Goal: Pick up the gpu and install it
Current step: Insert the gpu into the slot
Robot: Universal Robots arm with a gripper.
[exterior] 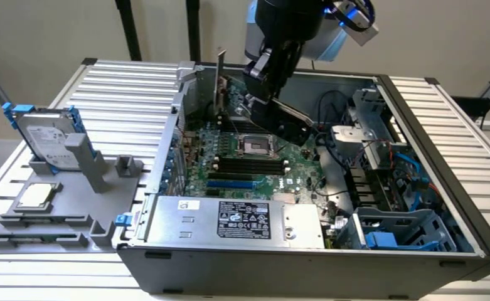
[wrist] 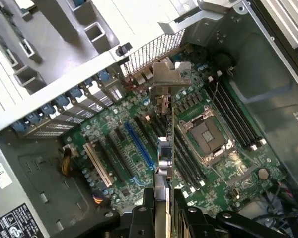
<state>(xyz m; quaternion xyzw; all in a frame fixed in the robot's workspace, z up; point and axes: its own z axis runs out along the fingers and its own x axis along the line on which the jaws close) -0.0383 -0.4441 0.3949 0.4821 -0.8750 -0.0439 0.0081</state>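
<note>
We see our gripper (wrist: 162, 203) clamped on the gpu (wrist: 163, 148), which juts edge-on straight out from between its jaws, bracket at the far end, over the motherboard (wrist: 114, 118) slots below the gripper.

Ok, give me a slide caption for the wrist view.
Gripper holds the gpu edge-on over the motherboard inside the open computer case.
</note>
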